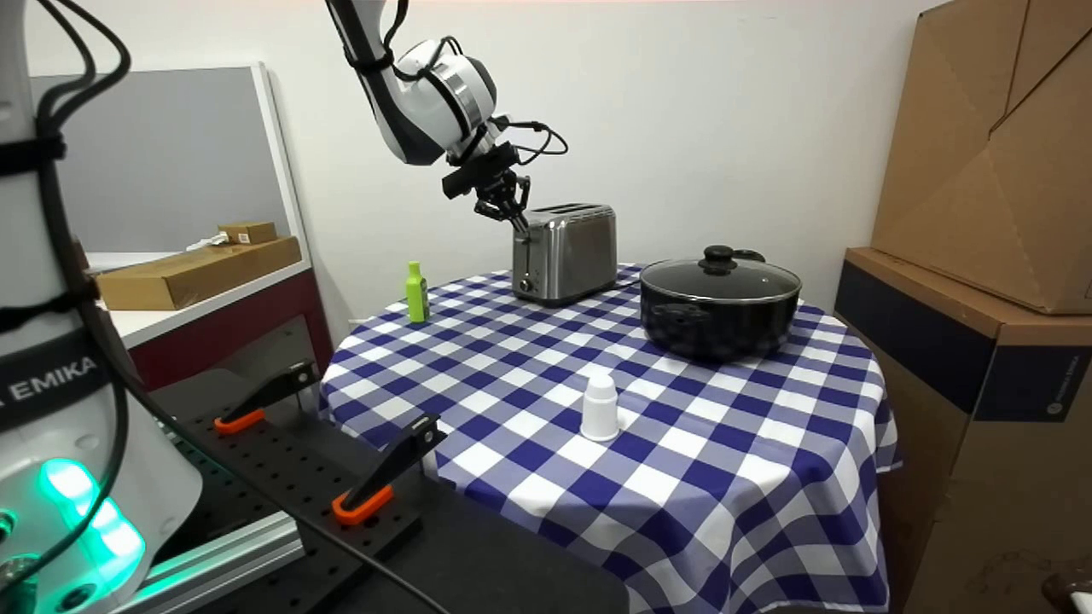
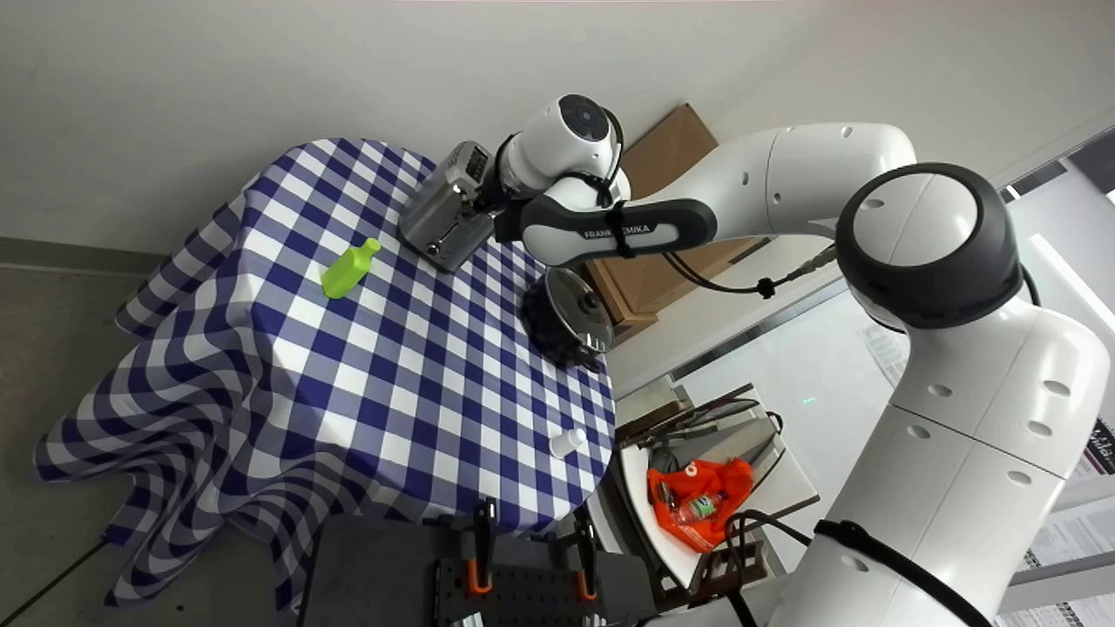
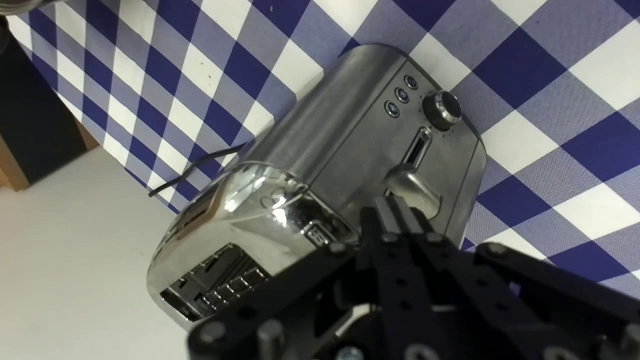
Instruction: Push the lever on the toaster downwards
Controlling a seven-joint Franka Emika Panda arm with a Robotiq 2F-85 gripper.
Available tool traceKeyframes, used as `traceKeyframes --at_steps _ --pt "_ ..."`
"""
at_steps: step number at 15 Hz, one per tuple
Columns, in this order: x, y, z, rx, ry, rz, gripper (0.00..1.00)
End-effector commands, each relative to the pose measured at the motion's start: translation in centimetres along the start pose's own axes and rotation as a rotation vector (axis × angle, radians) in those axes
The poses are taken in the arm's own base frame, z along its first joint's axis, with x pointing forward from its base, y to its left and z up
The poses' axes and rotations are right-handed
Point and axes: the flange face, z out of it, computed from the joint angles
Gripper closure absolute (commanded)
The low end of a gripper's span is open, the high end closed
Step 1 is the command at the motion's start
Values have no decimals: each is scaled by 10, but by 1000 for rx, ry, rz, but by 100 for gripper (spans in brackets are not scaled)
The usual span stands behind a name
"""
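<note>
The silver toaster (image 3: 345,135) stands on the checkered tablecloth. It also shows in both exterior views (image 1: 584,251) (image 2: 433,209). Its metal lever (image 3: 417,192) sits near the upper end of a slot on the control face, and the slot runs down from it toward a round knob (image 3: 442,110). My gripper (image 3: 395,202) is shut, with its two fingertips side by side and nothing between them. The tips are at the upper edge of the lever; I cannot tell whether they touch it. In an exterior view the gripper (image 1: 520,225) points down at the toaster's lever side.
A black pot with a glass lid (image 1: 721,307) stands beside the toaster. A green bottle (image 1: 416,292) and a white bottle (image 1: 600,409) stand on the checkered tablecloth (image 1: 512,401). The toaster's cord (image 3: 195,167) trails behind it. Large cardboard boxes (image 1: 981,170) stand beyond the table.
</note>
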Motion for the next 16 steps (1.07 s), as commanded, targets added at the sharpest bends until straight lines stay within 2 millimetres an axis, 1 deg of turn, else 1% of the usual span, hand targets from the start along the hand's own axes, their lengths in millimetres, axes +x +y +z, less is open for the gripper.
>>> traceKeyframes --at_steps 1,5,8,11,15,16 --pt "0 1 -1 -10 7 1 100" --pt "-3 1 7 -23 14 -12 100" --pt "-6 -3 20 -25 13 -41 100" --pt "-7 -16 34 -26 23 -98 100" --pt "2 -29 41 -38 48 -157 100" --pt "3 -34 45 -36 50 -167 100"
